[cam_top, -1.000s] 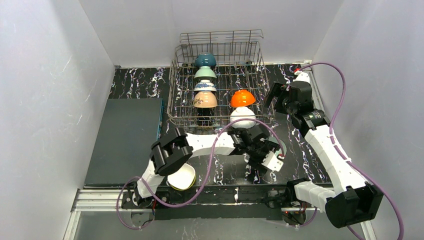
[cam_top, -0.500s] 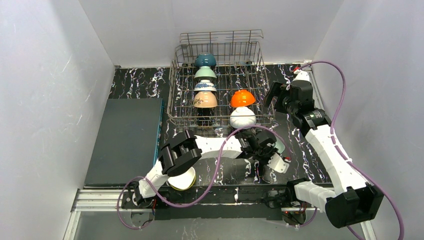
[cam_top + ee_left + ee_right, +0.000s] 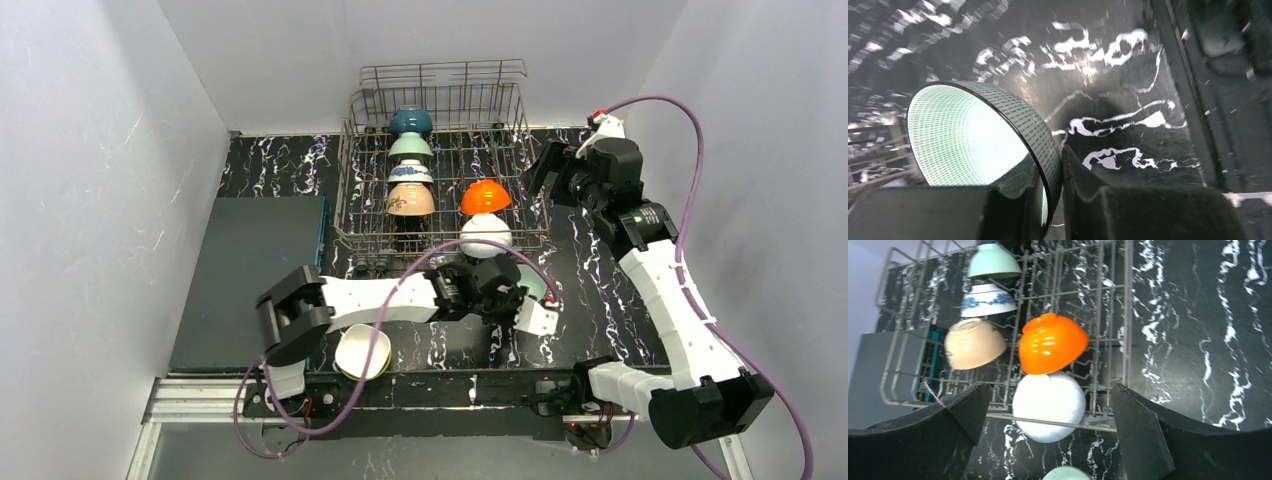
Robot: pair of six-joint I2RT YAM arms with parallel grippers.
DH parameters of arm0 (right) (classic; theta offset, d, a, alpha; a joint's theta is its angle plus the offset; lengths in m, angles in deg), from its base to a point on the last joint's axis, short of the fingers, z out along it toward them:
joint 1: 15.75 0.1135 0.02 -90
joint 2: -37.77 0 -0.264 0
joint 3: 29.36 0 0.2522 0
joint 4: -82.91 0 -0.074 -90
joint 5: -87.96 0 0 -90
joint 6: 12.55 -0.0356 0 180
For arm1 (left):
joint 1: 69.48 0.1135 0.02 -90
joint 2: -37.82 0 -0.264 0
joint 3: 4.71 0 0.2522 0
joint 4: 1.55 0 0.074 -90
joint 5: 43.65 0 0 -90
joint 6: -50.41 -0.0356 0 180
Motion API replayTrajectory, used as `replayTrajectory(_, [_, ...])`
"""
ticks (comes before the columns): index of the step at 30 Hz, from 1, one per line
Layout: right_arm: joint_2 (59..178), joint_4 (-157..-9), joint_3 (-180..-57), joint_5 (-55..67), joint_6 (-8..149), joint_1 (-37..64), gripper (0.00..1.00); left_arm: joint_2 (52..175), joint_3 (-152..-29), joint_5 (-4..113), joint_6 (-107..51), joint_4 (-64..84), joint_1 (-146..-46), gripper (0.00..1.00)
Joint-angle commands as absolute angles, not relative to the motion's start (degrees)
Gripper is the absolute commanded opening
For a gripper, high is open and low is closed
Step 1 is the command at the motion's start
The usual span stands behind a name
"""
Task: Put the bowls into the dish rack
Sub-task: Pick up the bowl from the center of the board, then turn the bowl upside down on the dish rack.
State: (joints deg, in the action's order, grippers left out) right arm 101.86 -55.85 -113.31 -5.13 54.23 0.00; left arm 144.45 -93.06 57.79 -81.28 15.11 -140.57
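In the last second the left gripper point(image 3: 1050, 165) went from wide open to pinched on the rim of the mint bowl point(image 3: 973, 135), one finger inside and one outside. Its elbow point(image 3: 292, 318) swung way out to the left, so the yellow-green bowl point(image 3: 362, 352) by the bases shows a lot more now. The right gripper point(image 3: 558, 172) drifted farther back along the right side of the rack point(image 3: 440, 90), and its cable point(image 3: 690, 150) arches higher.
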Motion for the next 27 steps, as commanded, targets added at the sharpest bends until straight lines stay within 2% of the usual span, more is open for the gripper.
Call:
replayTrajectory(1, [102.80, -56.24, -118.95, 2.38, 53.85, -0.37, 0.99, 130.51, -92.28, 63.32, -74.40, 9.18, -139.39, 0.00])
replayTrajectory(5, [103.52, -57.03, -120.87, 4.72, 53.17, -0.31, 0.99, 125.38, -92.08, 67.49, -68.71, 9.23, -135.21, 0.00])
replayTrajectory(10, [104.70, -59.34, -120.49, 7.83, 51.40, -0.38, 0.99, 122.79, -93.37, 76.15, -59.82, 8.50, -125.23, 0.00])
replayTrajectory(18, [109.78, -62.82, -120.09, 16.94, 46.65, -0.35, 0.99, 121.99, -93.18, 81.81, -56.20, 7.29, -112.80, 0.00])
replayTrajectory(23, [113.38, -69.94, -116.68, 25.44, 40.08, 0.06, 0.99, 115.56, -79.37, 80.90, -55.72, -6.10, -107.25, 0.00])
replayTrajectory(27, [117.06, -73.42, -116.11, 28.54, 37.43, 3.47, 0.99, 107.97, -70.07, 74.16, -64.16, -11.29, -106.44, 0.00])
